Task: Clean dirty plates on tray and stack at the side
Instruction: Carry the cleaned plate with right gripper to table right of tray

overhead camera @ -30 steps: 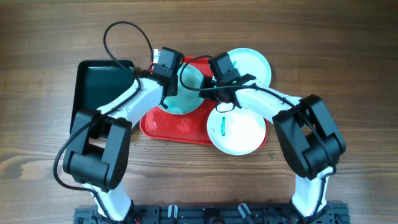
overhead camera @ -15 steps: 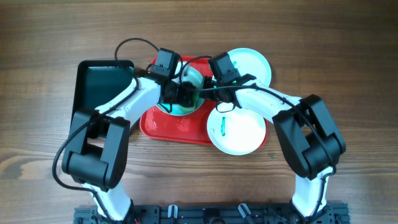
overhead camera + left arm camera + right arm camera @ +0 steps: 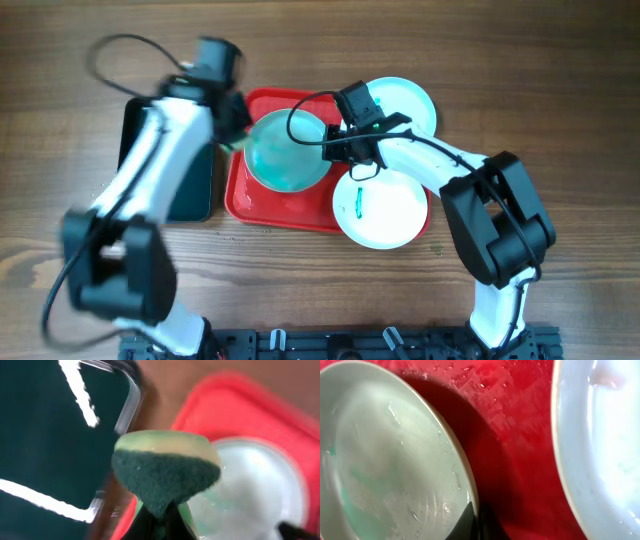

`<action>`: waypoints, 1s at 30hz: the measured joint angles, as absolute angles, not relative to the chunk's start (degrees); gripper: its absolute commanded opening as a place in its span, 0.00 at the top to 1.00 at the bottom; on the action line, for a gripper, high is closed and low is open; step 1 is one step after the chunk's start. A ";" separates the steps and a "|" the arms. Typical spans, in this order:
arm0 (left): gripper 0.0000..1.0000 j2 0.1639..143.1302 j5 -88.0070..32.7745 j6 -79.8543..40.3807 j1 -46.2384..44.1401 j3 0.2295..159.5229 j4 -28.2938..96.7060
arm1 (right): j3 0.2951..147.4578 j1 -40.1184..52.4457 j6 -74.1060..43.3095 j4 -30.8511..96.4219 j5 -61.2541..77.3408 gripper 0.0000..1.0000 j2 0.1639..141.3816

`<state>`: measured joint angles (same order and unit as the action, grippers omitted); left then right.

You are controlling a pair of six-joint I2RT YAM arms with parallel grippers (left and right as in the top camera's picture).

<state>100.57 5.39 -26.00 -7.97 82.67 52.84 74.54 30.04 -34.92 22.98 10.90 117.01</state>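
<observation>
My right gripper [image 3: 336,150] is shut on the rim of a teal-tinted plate [image 3: 287,152] and holds it tilted over the red tray [image 3: 265,207]. In the right wrist view its jaws [image 3: 476,519] pinch that wet plate [image 3: 385,460] at the edge. My left gripper [image 3: 232,118], blurred, is shut on a green scrub sponge [image 3: 165,467] at the tray's left rim, beside the plate. A second plate [image 3: 385,212] with a green smear [image 3: 356,203] overhangs the tray's right front. A third plate [image 3: 405,105] lies at the back right.
A dark green tray [image 3: 165,150] lies left of the red tray, partly under my left arm; it also shows in the left wrist view [image 3: 50,435]. Cables loop above both wrists. Wooden table [image 3: 560,90] surrounds everything.
My left arm has swung off the held plate, leftward and back, with the sponge, uncovering the plate's face. The right gripper and its plate have stayed put.
</observation>
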 measured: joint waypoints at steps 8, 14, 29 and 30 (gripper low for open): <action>0.96 92.66 4.97 -25.56 5.87 85.34 64.01 | 82.48 35.07 -25.36 34.70 -9.45 0.96 115.15; 0.96 92.79 4.73 -25.56 6.66 84.71 63.90 | 84.93 48.31 -18.79 38.41 -46.54 0.96 111.26; 0.96 92.84 4.62 -25.56 6.66 84.71 63.92 | 84.93 59.07 -14.94 37.17 -73.73 0.96 111.20; 0.96 92.84 4.62 -25.56 6.66 84.71 63.99 | 84.93 59.05 -15.35 37.26 -71.18 0.96 110.93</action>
